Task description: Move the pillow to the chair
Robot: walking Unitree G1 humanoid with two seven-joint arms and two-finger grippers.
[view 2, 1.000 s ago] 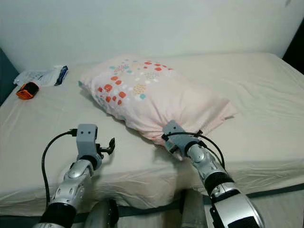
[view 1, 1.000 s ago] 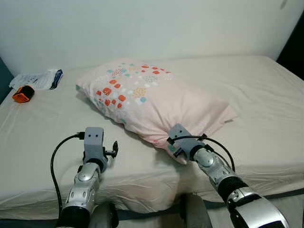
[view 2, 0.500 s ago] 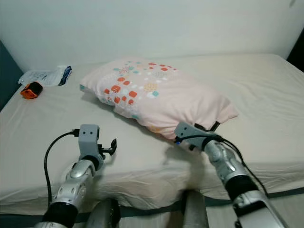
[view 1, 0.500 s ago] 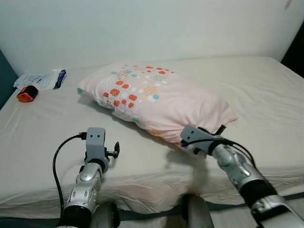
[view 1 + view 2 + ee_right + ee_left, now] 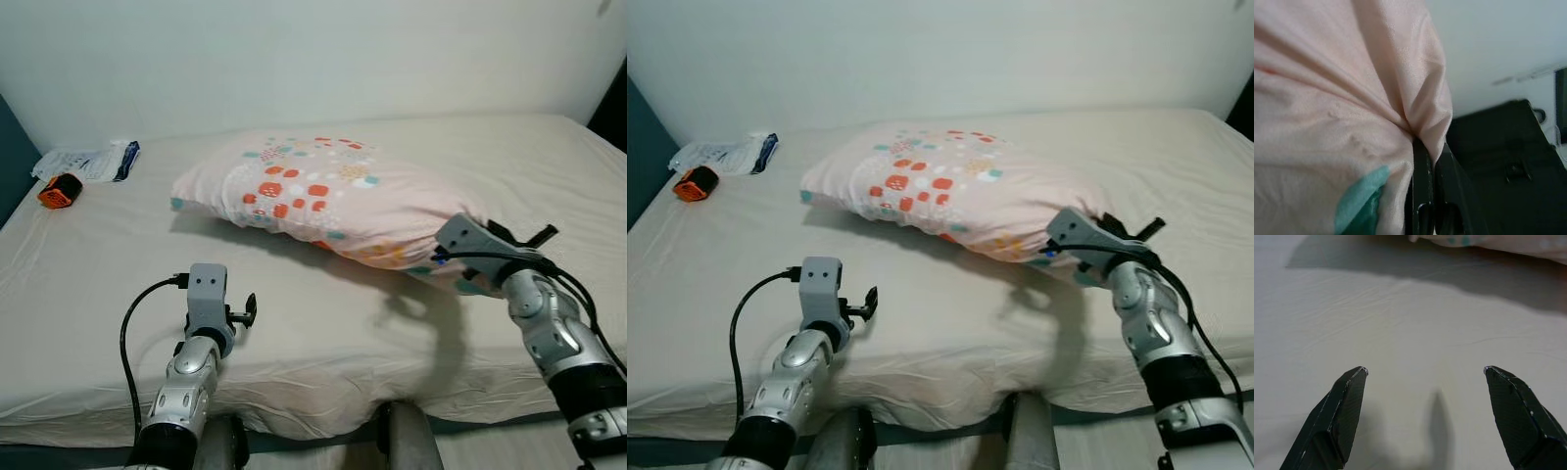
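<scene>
Now the pillow (image 5: 333, 201) hangs pinched by the right gripper (image 5: 1426, 161), above the bed (image 5: 88, 264).

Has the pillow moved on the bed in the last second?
Yes. The pillow, pinched at its corner by the right gripper, has swung toward the robot's right and lifted, farther from the orange thing on the bed.

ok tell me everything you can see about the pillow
The pillow is pale pink soft cloth, printed with orange, teal and white squares. It looks plump and wrinkled, lying slantwise across the middle of the bed. The right tool pinches a gathered corner of its cloth, which looks raised above the sheet; the far end seems to rest on the bed.
</scene>
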